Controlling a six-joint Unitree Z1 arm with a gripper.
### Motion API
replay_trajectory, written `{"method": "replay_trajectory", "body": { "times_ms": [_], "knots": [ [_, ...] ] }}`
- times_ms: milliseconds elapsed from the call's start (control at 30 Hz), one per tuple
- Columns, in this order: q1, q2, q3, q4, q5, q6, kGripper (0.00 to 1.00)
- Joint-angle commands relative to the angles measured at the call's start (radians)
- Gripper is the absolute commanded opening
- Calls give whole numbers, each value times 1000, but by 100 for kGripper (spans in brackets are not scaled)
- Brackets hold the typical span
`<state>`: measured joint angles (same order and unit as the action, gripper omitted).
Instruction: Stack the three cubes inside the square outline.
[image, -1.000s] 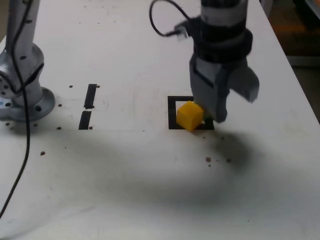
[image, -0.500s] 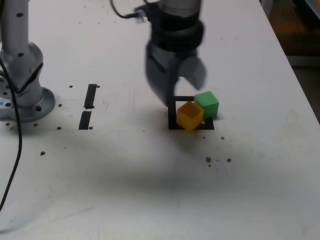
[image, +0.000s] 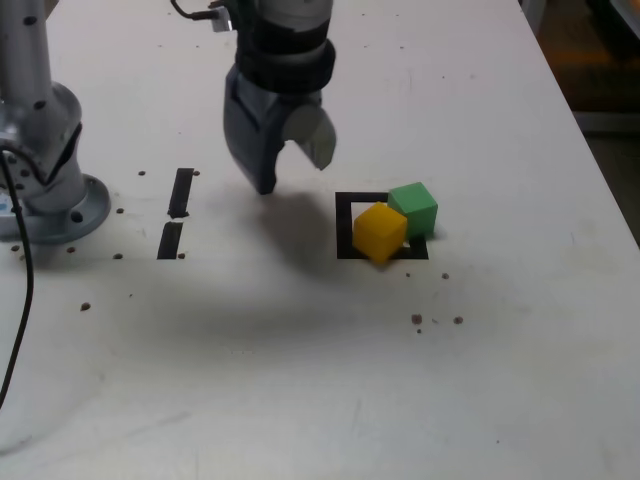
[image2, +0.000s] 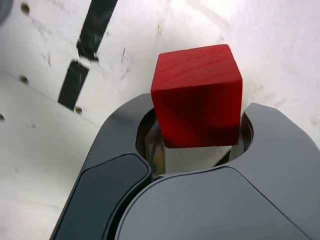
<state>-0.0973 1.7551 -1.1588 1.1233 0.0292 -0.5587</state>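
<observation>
Wrist view: red cube (image2: 196, 95) is gripped in the hand (image2: 197, 145). Yellow cube (image: 380, 231) and green cube (image: 415, 208) sit at the outline (image: 345, 225), unstacked; carrying right is judged next.

White table (image: 300, 380), two black tape strips (image: 176, 212)

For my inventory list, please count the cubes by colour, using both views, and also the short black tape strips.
Red cube: 1, held in the hand
Yellow cube: 1
Green cube: 1
Tape strips: 2
Total: 3 cubes and 2 strips, 5 things
</observation>
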Motion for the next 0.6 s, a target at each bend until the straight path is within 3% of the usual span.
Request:
{"method": "replay_trajectory", "body": {
  "times_ms": [0,267,567],
  "knots": [
    [6,-2,17,-16,-9,55,13],
    [-11,11,32,-31,-46,199,13],
    [-71,67,34,-56,-114,230,13]
  ]
}}
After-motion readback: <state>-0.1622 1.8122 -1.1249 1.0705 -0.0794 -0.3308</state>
